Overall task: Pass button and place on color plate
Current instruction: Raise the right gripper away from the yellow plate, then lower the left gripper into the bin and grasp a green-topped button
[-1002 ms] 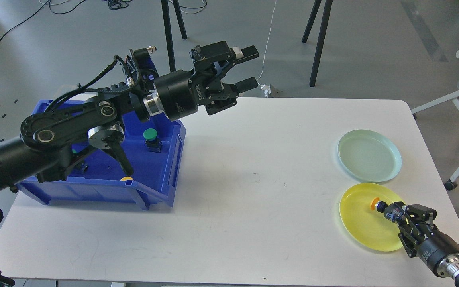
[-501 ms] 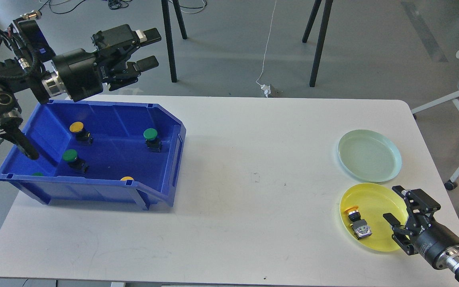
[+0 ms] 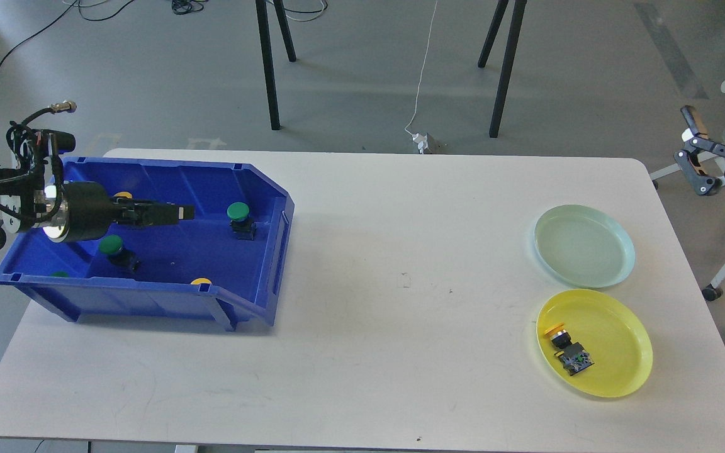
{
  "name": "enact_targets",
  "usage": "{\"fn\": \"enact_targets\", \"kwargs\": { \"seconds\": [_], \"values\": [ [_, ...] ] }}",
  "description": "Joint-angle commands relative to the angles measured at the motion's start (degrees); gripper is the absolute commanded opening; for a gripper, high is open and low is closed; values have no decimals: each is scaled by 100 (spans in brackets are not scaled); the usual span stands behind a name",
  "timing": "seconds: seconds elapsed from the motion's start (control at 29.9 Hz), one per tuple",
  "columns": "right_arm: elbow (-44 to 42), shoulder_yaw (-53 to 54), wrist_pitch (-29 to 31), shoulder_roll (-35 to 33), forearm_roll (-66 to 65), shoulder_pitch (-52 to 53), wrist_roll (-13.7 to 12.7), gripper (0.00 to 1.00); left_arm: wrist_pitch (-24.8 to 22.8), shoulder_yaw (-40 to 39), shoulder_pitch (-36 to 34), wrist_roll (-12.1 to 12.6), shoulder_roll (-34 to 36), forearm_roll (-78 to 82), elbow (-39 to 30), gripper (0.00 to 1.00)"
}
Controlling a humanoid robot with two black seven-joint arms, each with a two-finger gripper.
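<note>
White table (image 3: 362, 264) bearing, largest to smallest: blue bin (image 3: 148, 296) at left with green button (image 3: 237, 211) and others inside; pale green plate (image 3: 584, 245) far right of bin; yellow plate (image 3: 614, 371) just in front, holding yellow button (image 3: 565, 349) on its side. Left gripper (image 3: 177, 212) reaching at a downward slant over bin, edge-on, opening not discernible, nothing visibly held; right gripper (image 3: 693, 148) raised off table's right edge, fingers apart, empty.

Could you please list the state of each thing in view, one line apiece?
Blue bin: on the table, holding several buttons.
Yellow plate: holds one button on its side.
Pale green plate: empty.
Left claw: inside the bin, seen edge-on.
Right claw: raised off the table's right edge, empty.
</note>
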Motion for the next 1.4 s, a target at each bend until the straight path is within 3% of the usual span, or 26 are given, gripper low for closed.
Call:
{"fn": "enact_targets", "kwargs": {
  "seconds": [0.0, 0.17, 0.43, 0.87, 1.24, 1.37],
  "values": [
    [-6, -259, 18, 53, 13, 182, -1, 98, 138, 84, 7, 1, -242, 402, 678, 89],
    [3, -286, 44, 79, 13, 41, -1, 99, 279, 119, 7, 1, -418, 472, 1144, 89],
    [3, -250, 53, 79, 22, -187, -1, 98, 666, 830, -46, 1, -725, 446, 1883, 89],
    [21, -250, 246, 150, 31, -319, -1, 98, 930, 875, 7, 1, -1042, 437, 2568, 89],
    [12, -224, 290, 150, 31, -398, -1, 99, 868, 884, 68, 1, -1209, 490, 2771, 88],
    [12, -224, 290, 150, 31, -433, -1, 99, 868, 1243, 69, 1, -1192, 438, 2771, 87]
  ]
}}
